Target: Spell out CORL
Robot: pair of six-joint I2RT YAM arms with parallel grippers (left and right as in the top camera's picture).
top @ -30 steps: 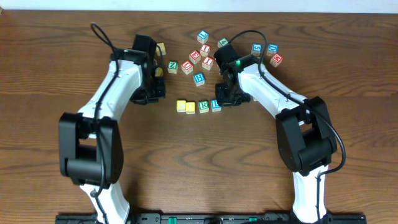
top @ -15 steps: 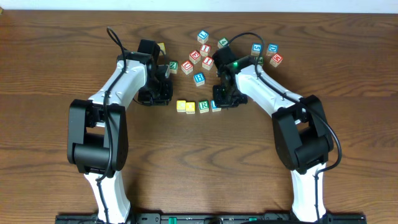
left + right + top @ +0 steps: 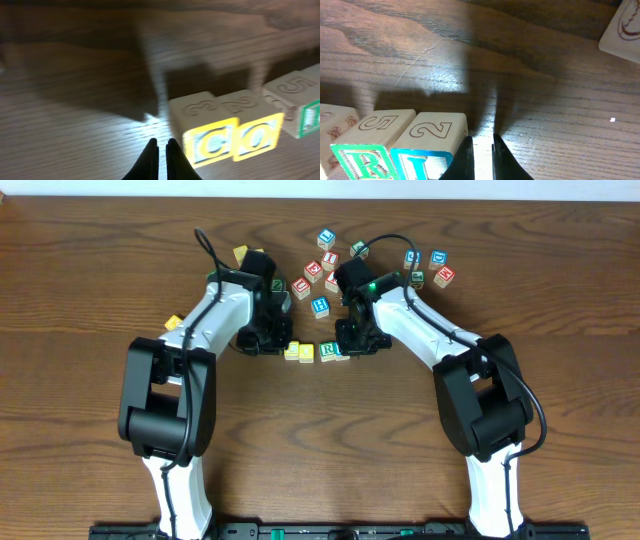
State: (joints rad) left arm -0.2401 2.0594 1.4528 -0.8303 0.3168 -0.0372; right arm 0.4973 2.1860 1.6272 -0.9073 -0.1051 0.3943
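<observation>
Four blocks stand in a row on the table: yellow C (image 3: 291, 352), yellow O (image 3: 305, 352), green R (image 3: 327, 351) and blue L (image 3: 343, 351). My left gripper (image 3: 281, 344) is shut and empty at the left end of the row. In the left wrist view its tips (image 3: 162, 146) sit just left of the C block (image 3: 210, 142), with the O block (image 3: 255, 137) beside it. My right gripper (image 3: 353, 345) is shut and empty at the right end. In the right wrist view its tips (image 3: 482, 145) sit against the L block (image 3: 427, 150), next to the R block (image 3: 365, 145).
Several loose letter blocks lie behind the row, around a blue one (image 3: 319, 305) and a red one (image 3: 314, 271). More stand at the back right (image 3: 438, 258). Yellow blocks lie at the back left (image 3: 241, 253) and beside the left arm (image 3: 173, 323).
My left gripper has swung right, up to the C block. My right gripper has shifted left, nudging the L block against the R block.
</observation>
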